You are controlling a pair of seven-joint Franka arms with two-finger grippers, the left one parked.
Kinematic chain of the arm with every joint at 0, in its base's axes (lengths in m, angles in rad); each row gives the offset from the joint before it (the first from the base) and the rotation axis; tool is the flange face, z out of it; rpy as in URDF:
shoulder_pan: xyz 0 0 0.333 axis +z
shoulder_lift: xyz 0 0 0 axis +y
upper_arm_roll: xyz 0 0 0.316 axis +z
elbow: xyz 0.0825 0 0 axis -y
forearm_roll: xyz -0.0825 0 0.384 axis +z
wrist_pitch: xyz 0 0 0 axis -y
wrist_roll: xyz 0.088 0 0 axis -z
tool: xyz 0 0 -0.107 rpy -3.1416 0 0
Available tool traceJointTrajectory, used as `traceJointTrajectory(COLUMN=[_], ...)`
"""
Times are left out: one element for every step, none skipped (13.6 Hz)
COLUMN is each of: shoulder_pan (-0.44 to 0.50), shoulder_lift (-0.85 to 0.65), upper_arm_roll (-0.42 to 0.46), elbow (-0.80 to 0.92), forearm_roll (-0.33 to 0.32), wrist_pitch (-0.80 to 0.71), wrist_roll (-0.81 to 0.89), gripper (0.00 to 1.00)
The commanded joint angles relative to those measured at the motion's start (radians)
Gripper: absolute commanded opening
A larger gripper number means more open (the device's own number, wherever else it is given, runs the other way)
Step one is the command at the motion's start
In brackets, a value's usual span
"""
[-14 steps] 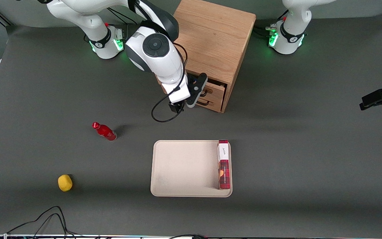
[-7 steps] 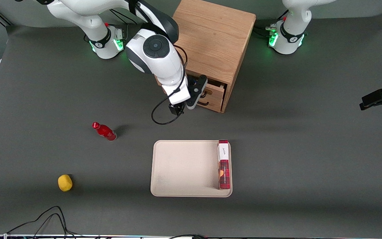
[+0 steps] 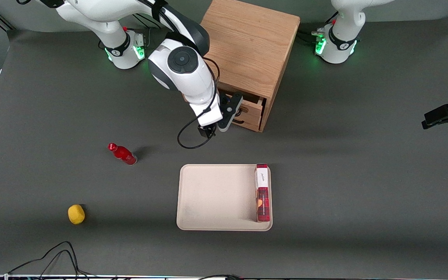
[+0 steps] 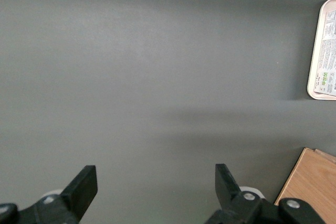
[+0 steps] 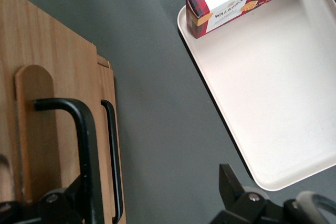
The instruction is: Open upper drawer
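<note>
The gripper [image 3: 230, 112] sits in front of the wooden cabinet [image 3: 249, 46], its fingers [image 5: 229, 180] spread apart, one at the black bar handle [image 5: 79, 129] of the upper drawer [image 3: 252, 110], the other clear of it. That drawer stands slightly pulled out from the cabinet front, above the lower drawer's handle [image 5: 113, 156]. Nearer the front camera lies a beige tray [image 3: 216, 198] holding a red biscuit box [image 3: 262, 192]. Toward the working arm's end are a red bottle [image 3: 123, 154] and a yellow ball [image 3: 76, 214]

Front view high overhead; wrist views close, downward.
</note>
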State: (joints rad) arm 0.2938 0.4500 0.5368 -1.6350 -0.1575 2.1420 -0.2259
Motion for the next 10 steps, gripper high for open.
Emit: traceJointTrajectory(shoulder_pan=[-0.005, -0.007, -0.007, -0.008, -0.008, -0.007, -0.007, -0.008, -0.008, -0.008], shoulder_lift=[0.018, 0.022, 0.027, 0.029, 0.038, 0.041, 0.041, 0.047, 0.052, 0.059], upper_arm_roll=[0.002, 0.002, 0.002, 0.0, -0.001, -0.009, -0.015, -0.017, -0.02, -0.023], elbow=[0.017, 0.024, 0.027, 0.035, 0.044, 0.05, 0.055, 0.058, 0.07, 0.078], forearm_roll=[-0.034, -0.034, -0.034, -0.034, -0.034, -0.034, -0.036, -0.036, -0.036, -0.034], wrist_pitch=[0.012, 0.012, 0.012, 0.01, 0.01, 0.01, 0.01, 0.01, 0.01, 0.01], wrist_roll=[0.005, 0.005, 0.005, 0.003, 0.003, 0.005, 0.003, 0.002, 0.0, 0.0], gripper=[1.0, 1.0, 1.0, 1.0, 1.0, 1.0, 1.0, 1.0, 1.0, 1.0])
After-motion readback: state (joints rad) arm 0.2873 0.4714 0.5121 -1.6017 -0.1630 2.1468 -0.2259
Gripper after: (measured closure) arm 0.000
